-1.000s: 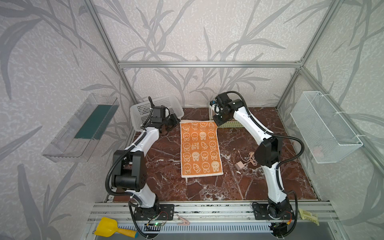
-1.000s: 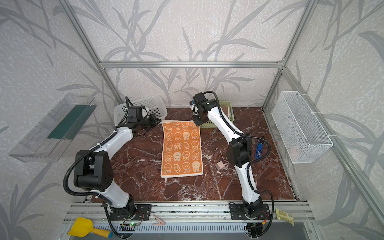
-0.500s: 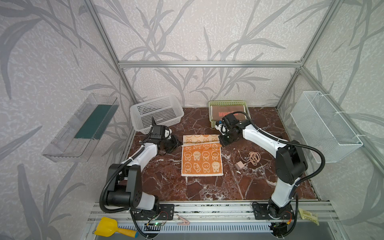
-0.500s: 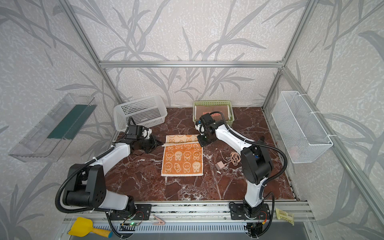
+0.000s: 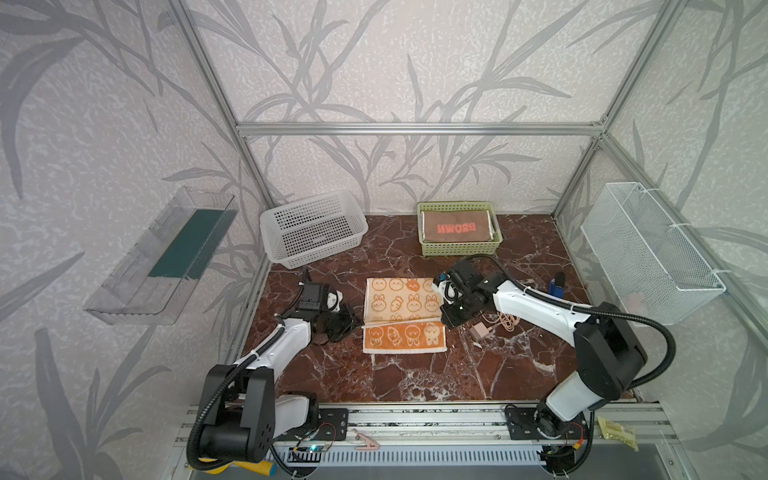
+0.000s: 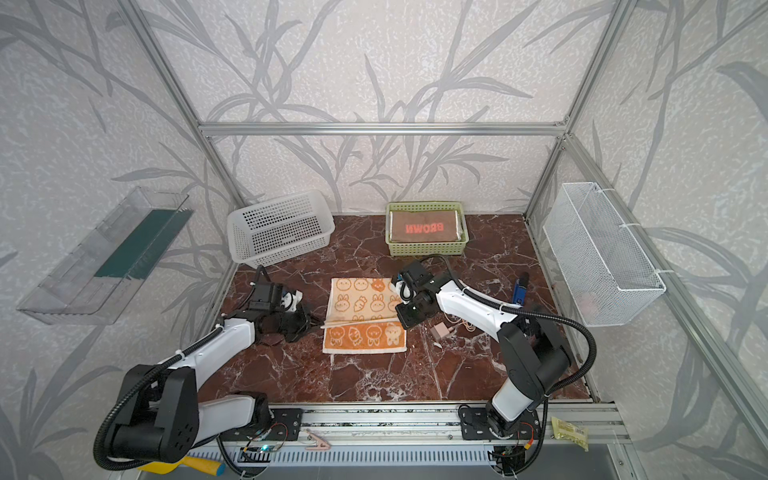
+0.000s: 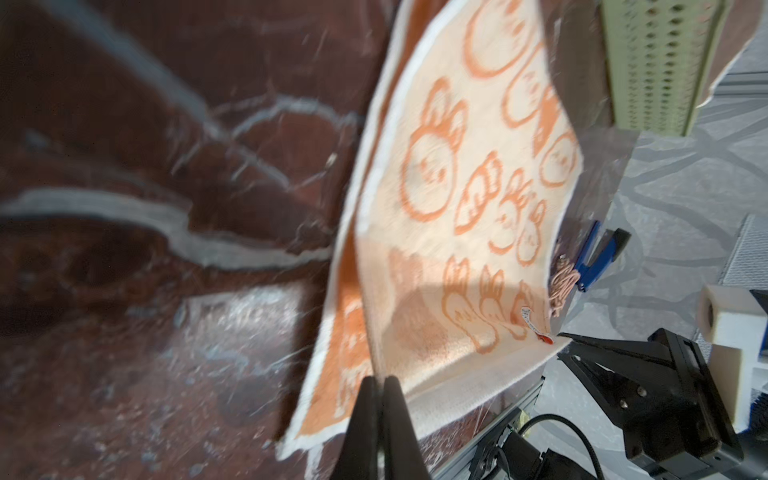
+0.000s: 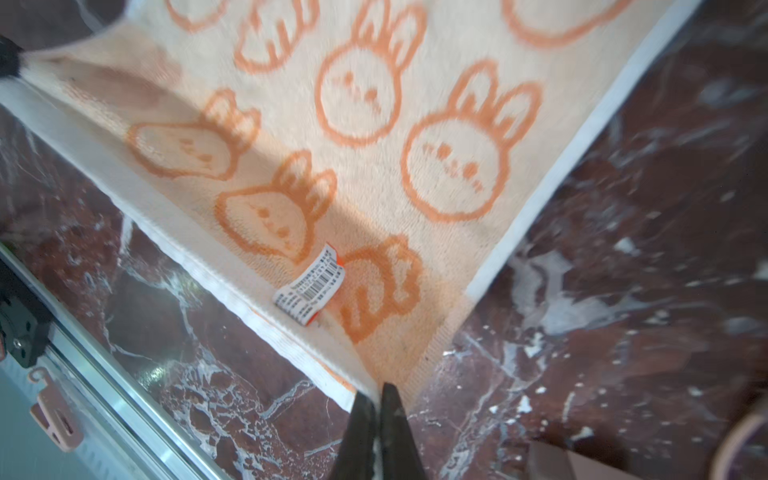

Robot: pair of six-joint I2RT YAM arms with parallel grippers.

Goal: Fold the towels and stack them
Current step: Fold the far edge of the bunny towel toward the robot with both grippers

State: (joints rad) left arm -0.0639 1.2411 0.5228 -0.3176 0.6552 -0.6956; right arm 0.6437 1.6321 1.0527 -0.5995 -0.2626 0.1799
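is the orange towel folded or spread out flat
Partly folded. The orange towel is doubled over, its lifted edge pinched by the left hand and right hand, short of the near edge.

The orange bunny towel (image 5: pixel 405 309) lies on the marble table (image 5: pixel 415 374), its far half doubled toward the near edge. The left gripper (image 5: pixel 354 325) pinches the left end of the raised white hem; the right gripper (image 5: pixel 444 322) pinches the right end. At the rear, the green basket (image 5: pixel 457 250) holds a folded brown towel (image 5: pixel 456 226); the white basket (image 5: pixel 311 232) stands rear left

Upside-down red "BROWN" on brown towel (image 5: pixel 456 237) in green basket (image 5: pixel 459 249)
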